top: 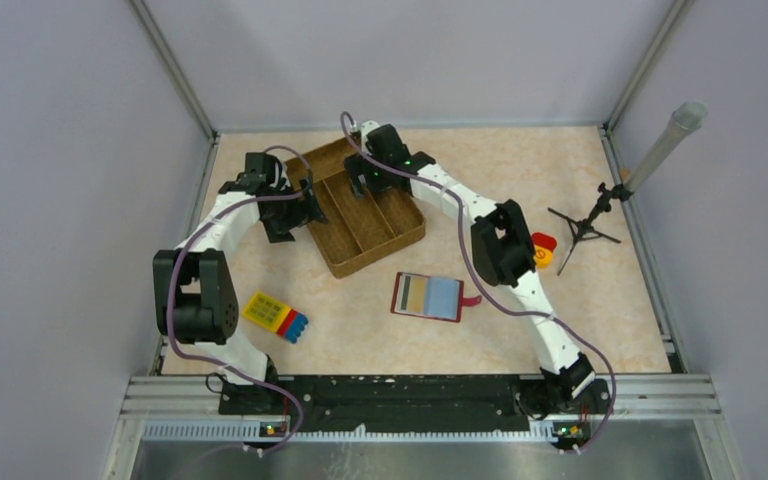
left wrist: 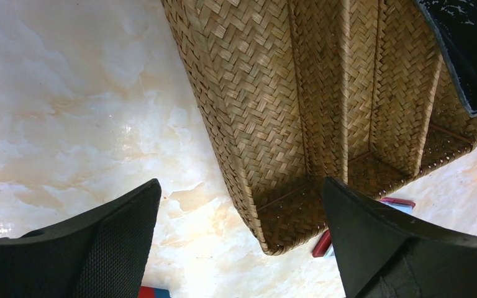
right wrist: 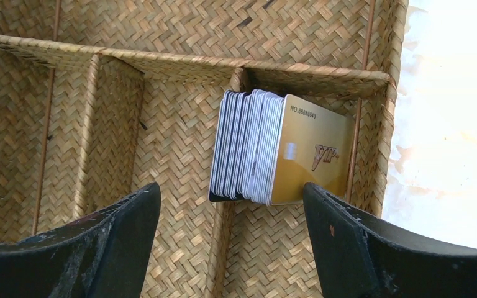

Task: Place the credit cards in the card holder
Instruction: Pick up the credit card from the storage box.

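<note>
Marbled cream tabletop, grey walls. Risk: we judge our wide-open right gripper, poised over the stack, could pinch several cards together or snag a woven divider. Our left gripper gapes empty beside the basket. Contents: the brown wicker compartment basket holds an upright stack of silver and gold credit cards in a cell against its outer wall. The red open card holder lies apart on the table.

Rough woven basket; glossy plastic credit cards.
</note>
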`<state>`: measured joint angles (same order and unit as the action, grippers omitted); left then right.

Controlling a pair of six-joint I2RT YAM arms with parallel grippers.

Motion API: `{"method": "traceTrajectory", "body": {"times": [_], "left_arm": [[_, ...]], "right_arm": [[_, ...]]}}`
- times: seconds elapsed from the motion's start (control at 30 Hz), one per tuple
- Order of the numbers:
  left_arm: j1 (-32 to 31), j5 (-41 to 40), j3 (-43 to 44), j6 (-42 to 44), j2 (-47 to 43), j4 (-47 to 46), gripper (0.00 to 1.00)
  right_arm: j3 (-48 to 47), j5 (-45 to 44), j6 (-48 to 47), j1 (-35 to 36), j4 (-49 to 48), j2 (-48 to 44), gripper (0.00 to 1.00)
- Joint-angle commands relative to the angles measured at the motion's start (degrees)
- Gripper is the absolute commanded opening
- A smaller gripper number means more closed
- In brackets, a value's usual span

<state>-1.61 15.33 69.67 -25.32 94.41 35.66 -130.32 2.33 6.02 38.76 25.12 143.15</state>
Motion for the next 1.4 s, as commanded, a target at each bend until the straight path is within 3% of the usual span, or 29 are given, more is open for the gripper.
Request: {"method": "traceTrajectory", "body": {"times": [0.0,0.4,1.2,1.37], "left_arm": [[0.2,1.0,1.8,0.8,0.5,-0.4,0.99],[0.3,1.6,1.6,0.8,0.4,-0.4,0.99],[0.1,4.0,1.4,0.7,0.9,-0.4,0.99],[0.1,4.3,1.3,0.7,0.8,-0.4,0.99]], "right_arm": [[-3.6,4.8,0.0,0.4,-1.8,-0.3,0.82],[-3.4,1.8,-2.6,2.1,-3.5,-1.8,0.77],[-3.4,-7.5,-4.2,3.4,-8.8,-0.9,0.38],[-3.7,-8.6,-4.7,3.4,-9.9,0.5,0.36]]}}
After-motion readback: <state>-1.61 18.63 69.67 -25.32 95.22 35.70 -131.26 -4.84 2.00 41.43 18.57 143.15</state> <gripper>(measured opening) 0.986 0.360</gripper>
